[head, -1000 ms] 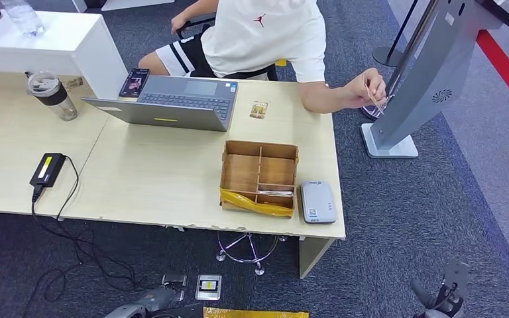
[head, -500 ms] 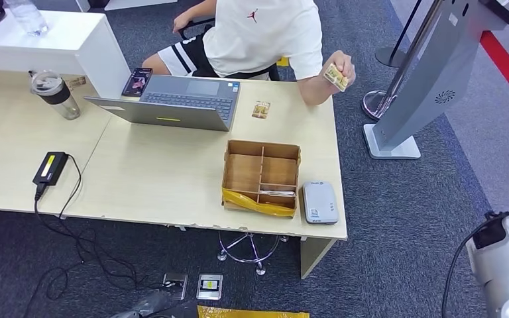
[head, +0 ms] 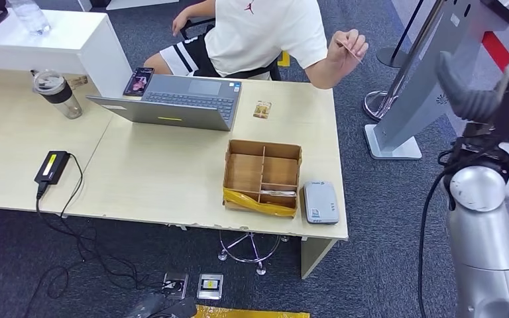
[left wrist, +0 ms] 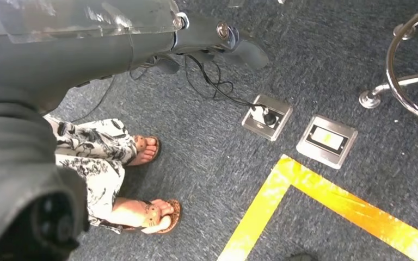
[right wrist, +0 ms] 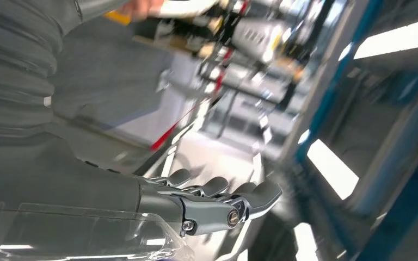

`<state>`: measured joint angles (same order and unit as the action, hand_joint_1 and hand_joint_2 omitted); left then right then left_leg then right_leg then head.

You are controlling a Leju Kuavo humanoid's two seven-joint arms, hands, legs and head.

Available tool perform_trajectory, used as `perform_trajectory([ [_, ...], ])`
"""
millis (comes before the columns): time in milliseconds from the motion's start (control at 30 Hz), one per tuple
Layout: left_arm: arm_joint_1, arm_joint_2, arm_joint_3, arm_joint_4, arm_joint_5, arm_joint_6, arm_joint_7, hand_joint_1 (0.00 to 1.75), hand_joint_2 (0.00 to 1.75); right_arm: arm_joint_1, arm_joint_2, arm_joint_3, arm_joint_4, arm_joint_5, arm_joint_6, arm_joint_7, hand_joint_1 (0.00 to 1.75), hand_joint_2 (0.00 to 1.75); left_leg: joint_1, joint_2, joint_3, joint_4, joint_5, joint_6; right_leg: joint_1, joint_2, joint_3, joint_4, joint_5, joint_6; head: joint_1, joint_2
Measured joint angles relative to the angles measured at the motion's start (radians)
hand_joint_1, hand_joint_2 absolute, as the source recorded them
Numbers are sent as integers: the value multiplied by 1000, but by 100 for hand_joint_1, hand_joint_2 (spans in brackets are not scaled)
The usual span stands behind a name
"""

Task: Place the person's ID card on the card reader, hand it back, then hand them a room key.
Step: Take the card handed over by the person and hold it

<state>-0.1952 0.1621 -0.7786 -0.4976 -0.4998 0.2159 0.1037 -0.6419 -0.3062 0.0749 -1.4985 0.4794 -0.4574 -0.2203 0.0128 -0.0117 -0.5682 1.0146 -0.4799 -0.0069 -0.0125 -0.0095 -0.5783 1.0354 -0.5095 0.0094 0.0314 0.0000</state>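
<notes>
Dark blue carpet surrounds a pale wooden desk (head: 159, 179), which we look down on from above. On the desk we see a grey card reader (head: 319, 203) at the near right corner, just to the right of a divided cardboard box (head: 261, 176). Farther back sit an open laptop (head: 172, 101) and a small card (head: 261, 109) lying flat beside it. A person in a white shirt (head: 265, 33) sits behind the desk and holds the ID card (head: 348, 50) up in a raised hand (head: 346, 48), above the far right corner of the desk. Our right hand (right wrist: 217, 201) is raised off to the right of the desk, well apart from the ID card; its fingers are stretched out and apart, holding nothing. Our left hand (left wrist: 212, 41) hangs low over the carpet, and it is open and holding nothing
</notes>
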Motion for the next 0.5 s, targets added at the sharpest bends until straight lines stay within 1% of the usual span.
perform_trajectory([
  [100, -9, -6, 0, 18, 0, -4, -8, 0, 0, -13, 41, 87, -85, 85, 65, 7, 0, 175, 0, -1, 0, 0, 0, 0, 0, 0, 0, 0, 0, 0, 0, 0],
  [200, -18, -10, 0, 33, -4, -7, -9, 0, 0, -21, 75, 171, -131, 152, 133, 9, 0, 175, 0, -1, 0, 0, 0, 0, 0, 0, 0, 0, 0, 0, 0, 0],
  [333, -25, -14, 1, 46, -13, -12, -9, 0, 0, -22, 114, 260, -152, 130, 206, 12, 0, 175, 0, -1, 0, 0, 0, 0, 0, 0, 0, -1, 0, 0, 0, 0],
  [500, -27, -16, 1, 52, -18, -11, -8, 0, 0, -21, 144, 316, -148, 141, 230, 10, 0, 175, 0, 0, 0, 0, 0, 0, 0, 1, 0, -1, 0, 0, 0, 0],
])
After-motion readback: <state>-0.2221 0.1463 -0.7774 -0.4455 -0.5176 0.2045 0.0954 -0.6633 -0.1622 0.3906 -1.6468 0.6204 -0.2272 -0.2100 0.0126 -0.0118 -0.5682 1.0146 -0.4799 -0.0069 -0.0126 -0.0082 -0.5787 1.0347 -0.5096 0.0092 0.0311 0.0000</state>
